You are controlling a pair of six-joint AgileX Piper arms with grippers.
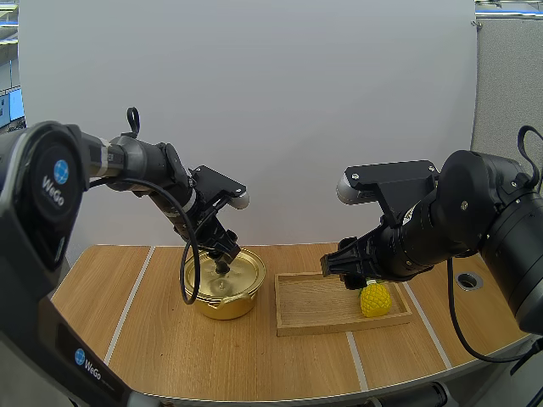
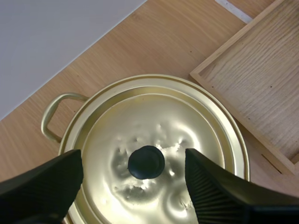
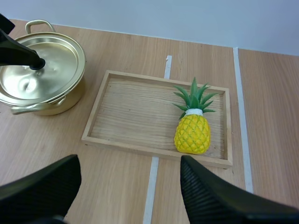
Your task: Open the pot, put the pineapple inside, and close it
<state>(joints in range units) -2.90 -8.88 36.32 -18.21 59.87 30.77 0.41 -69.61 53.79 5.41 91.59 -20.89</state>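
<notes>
Overhead, our spread left claw (image 2: 133,157) flanked the round black knob (image 2: 146,162) on the dented golden lid (image 2: 196,122); our right claw (image 3: 129,162) gaped near the bumpy pineapple (image 3: 192,135).

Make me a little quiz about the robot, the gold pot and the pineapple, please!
1. True or false: the lid sits on the pot.
2. Where is the pineapple? A on the bare table, B in the wooden tray, C in the pot.
3. Fill in: the open fingers of the left gripper stand on either side of the lid's black ____.
Key: 1 true; 2 B; 3 knob.
</notes>
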